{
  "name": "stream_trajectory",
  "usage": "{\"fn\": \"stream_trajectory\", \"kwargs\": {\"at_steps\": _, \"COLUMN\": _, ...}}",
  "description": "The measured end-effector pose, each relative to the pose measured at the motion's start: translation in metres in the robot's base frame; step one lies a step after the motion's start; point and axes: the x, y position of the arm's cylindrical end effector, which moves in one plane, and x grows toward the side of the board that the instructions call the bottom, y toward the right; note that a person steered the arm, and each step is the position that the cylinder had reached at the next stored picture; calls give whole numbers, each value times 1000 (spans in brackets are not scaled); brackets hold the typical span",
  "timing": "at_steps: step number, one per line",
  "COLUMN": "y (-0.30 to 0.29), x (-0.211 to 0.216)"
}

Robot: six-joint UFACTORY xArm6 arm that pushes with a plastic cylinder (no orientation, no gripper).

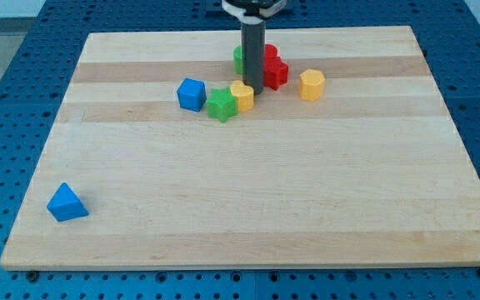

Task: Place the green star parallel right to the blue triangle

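Note:
The green star (221,105) lies near the top middle of the wooden board (248,200), touching a yellow block (242,96) on its right. The blue triangle (66,202) lies far away at the board's lower left corner. My tip (252,89) is the end of the dark rod, just right of the yellow block and up-right of the green star, not touching the star.
A blue cube (192,94) sits left of the star. A red block (274,71) and a green block (240,58) sit behind the rod. A yellow hexagon-like block (311,85) lies to the right. Blue perforated table (23,50) surrounds the board.

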Motion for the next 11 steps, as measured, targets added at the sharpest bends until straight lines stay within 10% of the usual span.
{"fn": "stream_trajectory", "kwargs": {"at_steps": 3, "y": -45, "x": -44}}
{"fn": "stream_trajectory", "kwargs": {"at_steps": 8, "y": -64, "x": 86}}
{"fn": "stream_trajectory", "kwargs": {"at_steps": 11, "y": -173, "x": 163}}
